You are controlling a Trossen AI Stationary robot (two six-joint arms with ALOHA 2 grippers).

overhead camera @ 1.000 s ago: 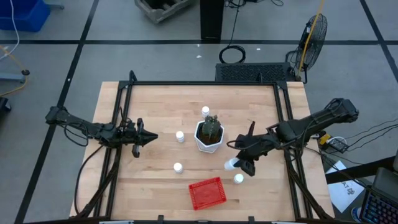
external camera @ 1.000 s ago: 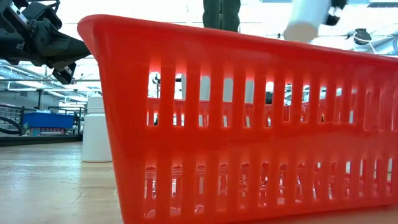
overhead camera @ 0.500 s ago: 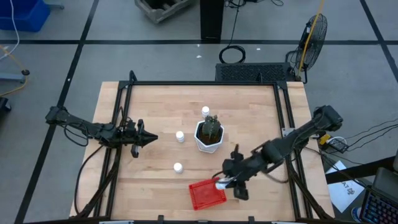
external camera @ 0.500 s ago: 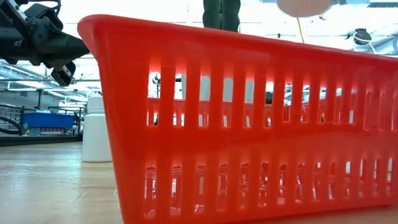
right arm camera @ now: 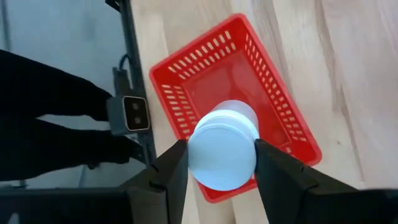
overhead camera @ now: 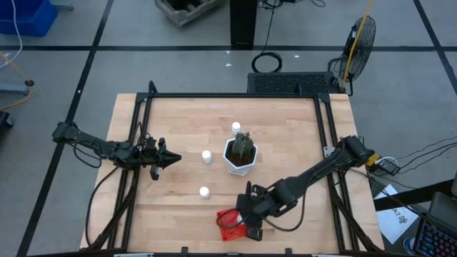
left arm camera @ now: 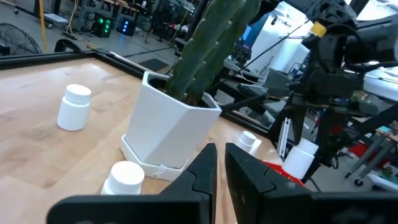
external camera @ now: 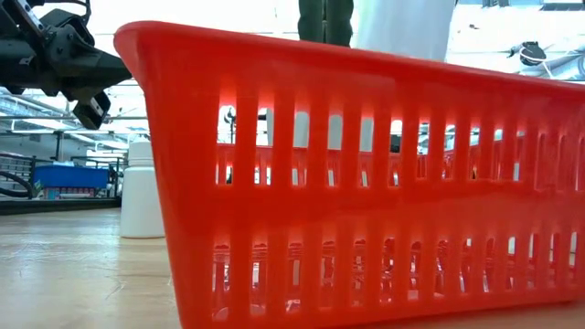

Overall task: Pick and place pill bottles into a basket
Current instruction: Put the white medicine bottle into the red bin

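My right gripper [overhead camera: 244, 215] hangs over the red mesh basket [overhead camera: 228, 228], shut on a white pill bottle [right arm camera: 222, 155]. In the low view that bottle [external camera: 402, 27] shows above the basket's near rim [external camera: 302, 50]. Three more pill bottles stand on their bases on the table: one beyond the pot [overhead camera: 235, 127], one left of it [overhead camera: 206, 155], one near the middle [overhead camera: 204, 192]. Another cap [left arm camera: 249, 140] shows past the pot in the left wrist view. My left gripper [overhead camera: 171, 157] waits shut at the table's left, pointing level at the pot. My right gripper pinches the pill bottle between its two fingers [right arm camera: 177, 163], one on each side of its round wall [right arm camera: 193, 155]. The fingers slant down from the table's right. The bottle is lifted clear, over the basket's inside [right arm camera: 230, 81].
A white hexagonal pot [overhead camera: 240, 158] with a green cactus [left arm camera: 214, 43] stands mid-table, just beyond the basket. A black frame [overhead camera: 228, 96] runs along the table's edges. Bare wood [overhead camera: 171, 114] lies between the left gripper and the far edge.
My right gripper has carried the pill bottle from beside the pot's right toward the table's left and near edge, sinking a little, and now hangs over the basket, still shut on it. A bottle that stood right of the basket is now hidden under the arm.
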